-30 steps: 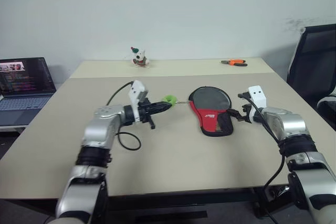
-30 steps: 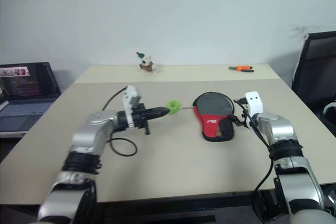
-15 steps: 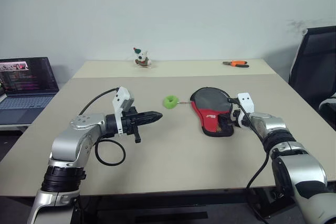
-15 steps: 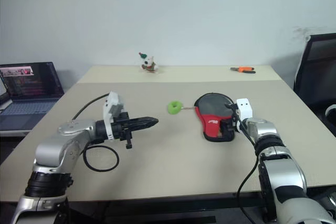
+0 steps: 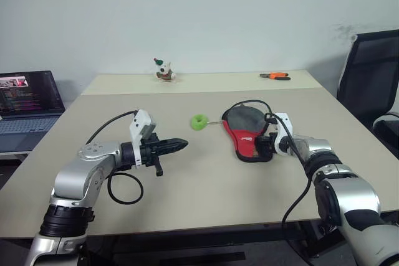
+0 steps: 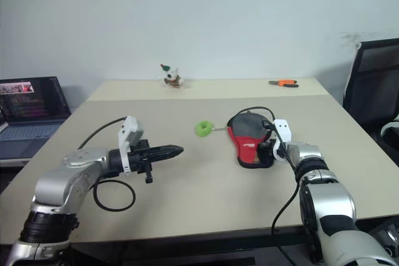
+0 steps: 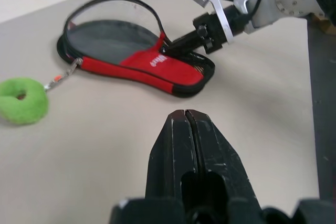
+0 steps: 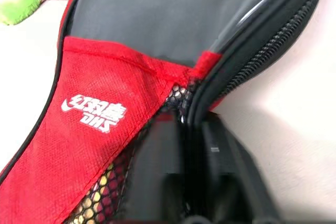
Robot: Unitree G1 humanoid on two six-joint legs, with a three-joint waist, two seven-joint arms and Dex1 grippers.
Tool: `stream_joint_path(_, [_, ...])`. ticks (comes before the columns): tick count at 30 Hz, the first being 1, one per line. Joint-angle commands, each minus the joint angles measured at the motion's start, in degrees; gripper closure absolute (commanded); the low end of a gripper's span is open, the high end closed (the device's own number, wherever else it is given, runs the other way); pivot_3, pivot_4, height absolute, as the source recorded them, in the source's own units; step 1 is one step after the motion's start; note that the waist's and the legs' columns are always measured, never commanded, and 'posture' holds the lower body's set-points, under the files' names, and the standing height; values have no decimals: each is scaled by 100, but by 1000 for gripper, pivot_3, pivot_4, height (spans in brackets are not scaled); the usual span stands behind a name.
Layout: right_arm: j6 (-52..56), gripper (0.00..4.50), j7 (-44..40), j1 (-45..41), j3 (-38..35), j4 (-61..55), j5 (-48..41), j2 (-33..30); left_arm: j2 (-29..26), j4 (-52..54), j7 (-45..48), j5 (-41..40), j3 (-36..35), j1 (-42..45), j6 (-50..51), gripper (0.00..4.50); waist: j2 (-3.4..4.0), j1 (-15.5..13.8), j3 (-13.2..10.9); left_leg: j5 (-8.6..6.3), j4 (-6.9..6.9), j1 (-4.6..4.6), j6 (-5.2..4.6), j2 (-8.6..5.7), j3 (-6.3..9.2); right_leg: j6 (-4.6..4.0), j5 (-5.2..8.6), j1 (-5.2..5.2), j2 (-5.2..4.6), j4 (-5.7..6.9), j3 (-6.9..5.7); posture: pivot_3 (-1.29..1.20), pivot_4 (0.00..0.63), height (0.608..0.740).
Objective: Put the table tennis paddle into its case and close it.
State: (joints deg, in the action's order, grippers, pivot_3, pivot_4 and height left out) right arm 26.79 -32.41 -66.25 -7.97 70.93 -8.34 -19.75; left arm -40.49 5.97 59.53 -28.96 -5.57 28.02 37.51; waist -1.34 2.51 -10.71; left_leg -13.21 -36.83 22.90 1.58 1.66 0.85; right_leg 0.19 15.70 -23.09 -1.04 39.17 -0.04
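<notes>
We see the case [image 5: 247, 134] lying flat on the table [image 5: 206, 185], right of centre in the head views, its red panel with white print facing up; its zippered rim [image 7: 137, 4] arches up open over the round end, where a dark face shows, though we cannot tell if that is the paddle. The right tool [image 5: 262, 145] sits at the narrow mesh end of the case, its fingers [image 8: 157, 182] brought together and clamped on the case's edge by the zipper. The left tool [image 5: 177, 145] hovers left of centre, well apart from the case, its fingers pressed together on nothing; bare table lies between it and the case. A green ring [image 5: 200, 121] on a short chain lies just beside the round end of the case; a small figurine [image 5: 164, 70] and orange-handled pliers [image 5: 277, 75] sit at the far edge of the table; a laptop [image 5: 28, 107] stands at the left edge of the frame and a black chair [image 5: 368, 85] at the right.
</notes>
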Motion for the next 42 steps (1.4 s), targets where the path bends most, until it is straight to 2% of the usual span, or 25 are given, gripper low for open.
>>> stream_joint_path(1, [297, 4482, -6, -7, -204, 235, -131, 137, -189, 306, 41, -147, -192, -182, 6, 4500, 0, 5, 0, 0, 2, 0, 0, 0, 0, 0, 0, 0, 0, 0, 0, 0, 150, 740])
stream_joint_path(11, [581, 4482, -362, -106, -228, 160, -61, 390, -356, 714, -70, -390, -322, -669, 156, 4500, 0, 68, 0, -1, 6, -1, 0, 2, -4, -1, 0, -4, 0, -2, 10, 0, 150, 740])
stream_joint_path(19, [1705, 4482, -1244, 157, 208, -882, -149, 937, -513, 1013, 95, -671, -378, -1023, 232, 4500, 0, 239, 0, -4, 33, -27, -2, 4, -11, -12, -6, -10, 21, -5, 49, 0, 150, 740])
stream_joint_path(24, [2923, 4482, -1378, 896, 571, -2727, -430, 1125, -708, 1177, 315, -842, -348, -1179, 207, 4500, -1, 251, 1, -4, 61, -42, -2, 10, -23, -16, -4, -15, 30, -11, 67, 0, 150, 740])
stream_joint_path(28, [4305, 4482, -1088, 1955, 704, -4992, -901, 1033, -880, 1599, 456, -1032, -375, -1569, 245, 4500, -2, 234, 1, -5, 75, -33, 0, 19, -24, -19, -1, -25, 29, -17, 76, 0, 150, 740])
stream_joint_path(33, [5722, 4482, -641, 3167, 673, -7274, -1405, 844, -1123, 1951, 619, -1189, -418, -1997, 248, 4500, -2, 163, 1, -6, 74, -8, 3, 24, -13, -14, 3, -42, 23, -19, 77, 0, 150, 740])
stream_joint_path(38, [6473, 4482, -313, 3805, 436, -8419, -1790, 823, -1187, 2019, 625, -1264, -389, -2108, 245, 4500, -7, 77, 5, -6, 72, -19, 3, 3, -13, -9, 6, -34, 43, -15, 76, 0, 150, 740])
stream_joint_path(42, [6571, 4482, -93, 4154, 408, -8837, -2143, 658, -1212, 2051, 665, -1288, -346, -2157, 250, 4500, -10, 43, 6, -7, 72, -15, 3, 4, -12, 13, 19, -33, 52, -21, 77, 0, 150, 740])
